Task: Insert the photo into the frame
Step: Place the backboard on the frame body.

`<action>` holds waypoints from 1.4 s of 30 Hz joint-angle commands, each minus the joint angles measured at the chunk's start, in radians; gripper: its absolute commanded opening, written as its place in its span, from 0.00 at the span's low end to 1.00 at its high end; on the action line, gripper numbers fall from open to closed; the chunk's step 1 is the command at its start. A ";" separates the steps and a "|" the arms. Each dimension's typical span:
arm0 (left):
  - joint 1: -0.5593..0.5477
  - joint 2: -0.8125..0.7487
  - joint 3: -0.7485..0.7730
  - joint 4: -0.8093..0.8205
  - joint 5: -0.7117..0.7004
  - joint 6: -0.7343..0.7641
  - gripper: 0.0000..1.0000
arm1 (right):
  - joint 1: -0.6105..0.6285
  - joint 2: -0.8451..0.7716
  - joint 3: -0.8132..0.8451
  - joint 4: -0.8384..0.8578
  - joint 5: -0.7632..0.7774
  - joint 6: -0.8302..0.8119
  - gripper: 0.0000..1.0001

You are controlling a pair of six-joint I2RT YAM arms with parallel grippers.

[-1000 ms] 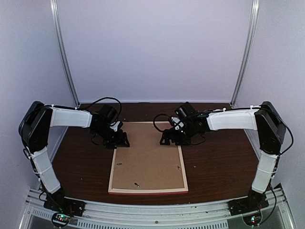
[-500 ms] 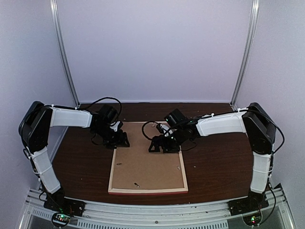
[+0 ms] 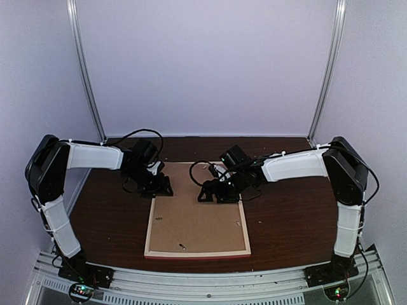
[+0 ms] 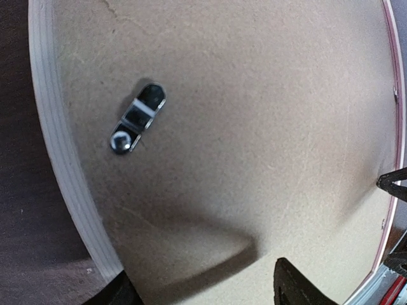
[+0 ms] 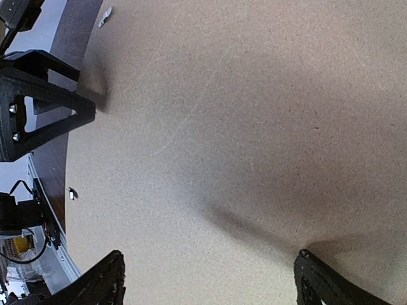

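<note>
The frame [image 3: 150, 234] lies face down on the table, pale wood bars up, with a thin pink strip along its near edge. A brown backing board [image 3: 194, 225] fills it. The photo is hidden. My left gripper [image 3: 156, 189] hovers at the frame's far left corner, open; in the left wrist view its gripper [image 4: 203, 293] is over bare board, beside the pale bar [image 4: 63, 178] and a metal clip [image 4: 137, 119]. My right gripper [image 3: 213, 192] is open over the board's far right part; in its wrist view the gripper [image 5: 210, 283] spans plain board [image 5: 254, 127].
Dark brown table [image 3: 286, 216] surrounds the frame. Small metal clips [image 3: 182, 245] sit on the backing board near its edges. The left gripper's black finger [image 5: 38, 108] shows at the left of the right wrist view. White walls enclose the back and sides.
The right arm has shifted a little left and toward the frame's near edge, over the backing board, then held nearly still. The left arm has stayed in place.
</note>
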 commanded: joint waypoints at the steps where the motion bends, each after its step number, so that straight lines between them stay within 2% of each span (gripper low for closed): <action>1: 0.004 -0.026 0.034 -0.047 -0.062 0.035 0.68 | 0.001 0.020 -0.036 -0.030 0.035 0.001 0.91; 18: 0.004 -0.104 0.056 -0.109 -0.144 0.067 0.70 | 0.001 0.008 -0.062 -0.023 0.044 0.004 0.91; 26: 0.004 -0.191 0.034 -0.109 -0.196 0.107 0.73 | -0.002 -0.078 -0.029 -0.058 0.058 -0.028 0.94; 29: 0.005 -0.216 0.032 -0.129 -0.213 0.122 0.80 | -0.002 -0.129 -0.010 -0.108 0.105 -0.064 0.95; 33: 0.006 -0.252 0.011 -0.124 -0.229 0.125 0.96 | -0.004 -0.183 0.018 -0.190 0.199 -0.117 0.99; 38: 0.011 -0.275 -0.022 -0.095 -0.177 0.136 0.98 | -0.013 -0.226 0.025 -0.273 0.314 -0.164 1.00; 42: 0.027 -0.231 -0.022 -0.096 -0.123 0.132 0.98 | -0.031 -0.232 0.012 -0.314 0.358 -0.177 1.00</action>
